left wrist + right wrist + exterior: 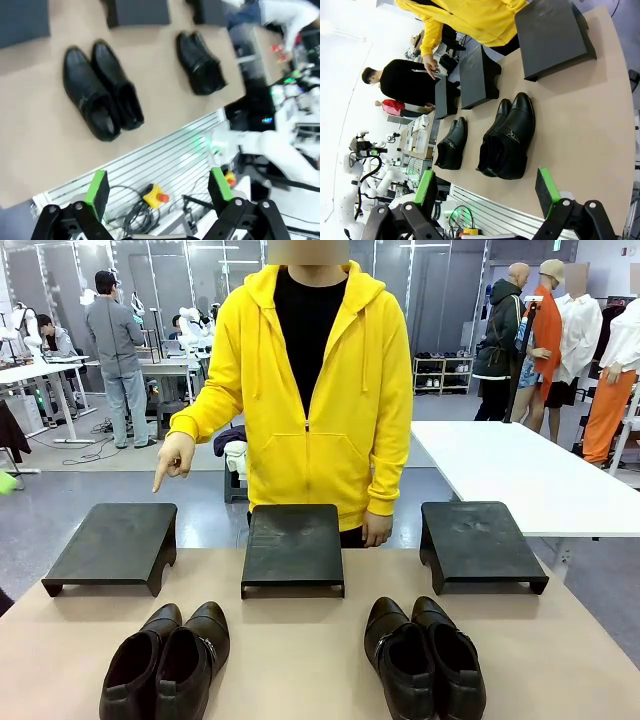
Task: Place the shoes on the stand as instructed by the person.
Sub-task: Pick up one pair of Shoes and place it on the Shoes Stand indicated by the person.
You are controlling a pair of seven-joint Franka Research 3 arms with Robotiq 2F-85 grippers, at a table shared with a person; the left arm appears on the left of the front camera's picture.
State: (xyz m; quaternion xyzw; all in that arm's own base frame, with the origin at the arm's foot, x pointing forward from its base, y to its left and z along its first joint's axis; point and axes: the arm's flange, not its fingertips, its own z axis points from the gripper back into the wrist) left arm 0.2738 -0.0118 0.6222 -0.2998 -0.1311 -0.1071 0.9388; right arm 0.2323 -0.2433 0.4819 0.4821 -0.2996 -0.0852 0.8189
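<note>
a person (pixel 320 390) in a bright yellow hoodie points one hand (pixel 174 460) down at the leftmost black stand (pixel 112 540). on the beige worktop (pixel 300 660), a dull brownish-black pair of leather shoes (pixel 168 660) and a glossy black pair (pixel 425 658) sit before the stands. the left pincer (pixel 159 184) and right pincer (pixel 487 187) gape open, empty.

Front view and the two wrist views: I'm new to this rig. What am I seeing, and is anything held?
The front view looks across the tan table at a person in a yellow hoodie, pointing a finger at the leftmost low black stand of three. A brownish-black leather shoe pair lies left, a black pair right. The other pictures come from wrist cameras: the robot's left hand and right hand, green-padded, are open, holding nothing.
</note>
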